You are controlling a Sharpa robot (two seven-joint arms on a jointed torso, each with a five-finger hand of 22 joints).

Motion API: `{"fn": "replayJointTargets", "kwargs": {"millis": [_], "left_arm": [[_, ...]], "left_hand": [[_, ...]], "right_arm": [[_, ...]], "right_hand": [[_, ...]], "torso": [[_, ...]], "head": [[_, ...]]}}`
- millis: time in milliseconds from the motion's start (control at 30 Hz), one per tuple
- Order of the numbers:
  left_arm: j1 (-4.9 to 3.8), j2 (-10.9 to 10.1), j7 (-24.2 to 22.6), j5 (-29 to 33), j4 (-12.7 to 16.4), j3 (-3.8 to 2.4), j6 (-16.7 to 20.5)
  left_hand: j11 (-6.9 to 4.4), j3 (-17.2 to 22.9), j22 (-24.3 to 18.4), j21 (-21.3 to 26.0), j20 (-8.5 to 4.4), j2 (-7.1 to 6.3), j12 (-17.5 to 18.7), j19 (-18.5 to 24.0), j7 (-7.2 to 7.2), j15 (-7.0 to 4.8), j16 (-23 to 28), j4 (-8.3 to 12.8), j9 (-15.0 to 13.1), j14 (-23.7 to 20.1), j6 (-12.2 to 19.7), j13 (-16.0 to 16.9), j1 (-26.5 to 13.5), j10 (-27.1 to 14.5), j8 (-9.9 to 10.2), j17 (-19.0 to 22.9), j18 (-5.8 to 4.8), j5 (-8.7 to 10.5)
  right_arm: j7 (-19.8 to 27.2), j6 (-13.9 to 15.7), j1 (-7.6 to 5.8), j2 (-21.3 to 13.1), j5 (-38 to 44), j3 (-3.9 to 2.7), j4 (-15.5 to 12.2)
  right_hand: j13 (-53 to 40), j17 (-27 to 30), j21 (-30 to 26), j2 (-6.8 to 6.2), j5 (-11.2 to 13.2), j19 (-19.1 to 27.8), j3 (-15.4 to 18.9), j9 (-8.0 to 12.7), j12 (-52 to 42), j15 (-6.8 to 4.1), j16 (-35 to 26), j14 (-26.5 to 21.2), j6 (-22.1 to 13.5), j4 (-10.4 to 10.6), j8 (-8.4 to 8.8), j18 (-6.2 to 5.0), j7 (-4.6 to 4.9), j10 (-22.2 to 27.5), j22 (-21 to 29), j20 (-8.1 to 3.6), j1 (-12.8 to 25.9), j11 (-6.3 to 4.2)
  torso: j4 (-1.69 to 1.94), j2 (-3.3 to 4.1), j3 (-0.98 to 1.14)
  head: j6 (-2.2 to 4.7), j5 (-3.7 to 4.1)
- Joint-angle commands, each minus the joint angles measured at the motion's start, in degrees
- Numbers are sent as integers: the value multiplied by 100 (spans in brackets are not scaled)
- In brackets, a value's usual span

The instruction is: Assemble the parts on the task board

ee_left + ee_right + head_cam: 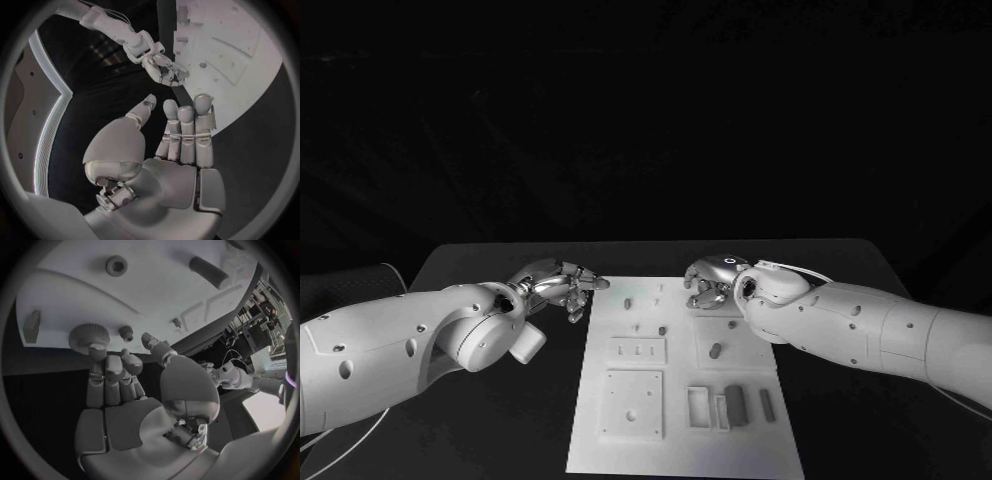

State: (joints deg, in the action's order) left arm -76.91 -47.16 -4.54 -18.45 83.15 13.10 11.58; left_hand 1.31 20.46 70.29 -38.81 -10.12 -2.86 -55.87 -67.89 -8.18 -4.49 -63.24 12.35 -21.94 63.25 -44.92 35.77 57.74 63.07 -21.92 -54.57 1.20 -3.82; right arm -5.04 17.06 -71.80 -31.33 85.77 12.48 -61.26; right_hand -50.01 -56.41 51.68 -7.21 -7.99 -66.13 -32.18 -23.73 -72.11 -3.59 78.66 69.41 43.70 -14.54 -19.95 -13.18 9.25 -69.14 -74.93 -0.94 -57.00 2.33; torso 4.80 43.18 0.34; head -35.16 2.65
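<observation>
The white task board (pixel 678 440) lies lengthwise in the middle of the black table. Two grey bar parts (pixel 736 405) lie near its front right, and a small peg (pixel 656 291) stands near its far edge. My right hand (pixel 711 283) hangs over the board's far edge. In the right wrist view its fingertips (pixel 112 362) reach a knurled round knob (pixel 87 335) standing on the board (pixel 156 290), with the thumb apart. A smaller knurled part (pixel 127 331) stands beside the knob. My left hand (pixel 560 285) hovers just left of the board's far corner, fingers apart and holding nothing (pixel 181 130).
Recessed plates (pixel 633 403) and slots cover the board's near half. A dark cylinder (pixel 209 271) and a round socket (pixel 116 265) sit farther along the board. Bare black table (pixel 848 430) lies on both sides of the board.
</observation>
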Motion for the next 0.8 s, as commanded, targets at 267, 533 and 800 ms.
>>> {"fn": "replayJointTargets", "kwargs": {"millis": [267,533,800], "left_arm": [[-12,34,-18,-22,-13,-7,-33],[-12,47,-8,-20,-48,-7,-56],[-11,66,7,-20,-109,-6,-61]], "left_hand": [[18,9,13,-39,-16,-9,-36,-1,9,-20,-35,-18,-7,-34,-13,9,-35,-30,28,15,483,18],[19,11,17,-40,-15,-7,-38,0,8,-19,-43,-20,-9,-37,-16,11,-38,-31,28,23,483,18],[19,13,21,-40,-14,-5,-40,2,8,-18,-51,-20,-11,-42,-16,12,-38,-34,32,32,484,18]], "right_arm": [[-92,-42,6,-29,339,-2,3],[-107,-48,6,-61,387,-2,-13],[-124,-55,6,-74,406,-2,-33]], "right_hand": [[13,-65,74,8,-54,-17,-45,4,-68,-15,73,108,143,-5,-5,-182,-25,-70,-126,-70,19,8],[20,-147,102,16,-63,-30,-58,5,-83,-23,112,170,190,-21,-12,-182,-35,-102,-125,-83,6,-1],[27,-204,126,41,-81,-36,-74,7,-94,-27,140,217,229,-44,-15,-182,-42,-131,-125,-95,-15,-7]], "torso": [[12,103,8],[16,133,21],[22,163,21]], "head": [[18,42],[6,72],[26,112]]}}
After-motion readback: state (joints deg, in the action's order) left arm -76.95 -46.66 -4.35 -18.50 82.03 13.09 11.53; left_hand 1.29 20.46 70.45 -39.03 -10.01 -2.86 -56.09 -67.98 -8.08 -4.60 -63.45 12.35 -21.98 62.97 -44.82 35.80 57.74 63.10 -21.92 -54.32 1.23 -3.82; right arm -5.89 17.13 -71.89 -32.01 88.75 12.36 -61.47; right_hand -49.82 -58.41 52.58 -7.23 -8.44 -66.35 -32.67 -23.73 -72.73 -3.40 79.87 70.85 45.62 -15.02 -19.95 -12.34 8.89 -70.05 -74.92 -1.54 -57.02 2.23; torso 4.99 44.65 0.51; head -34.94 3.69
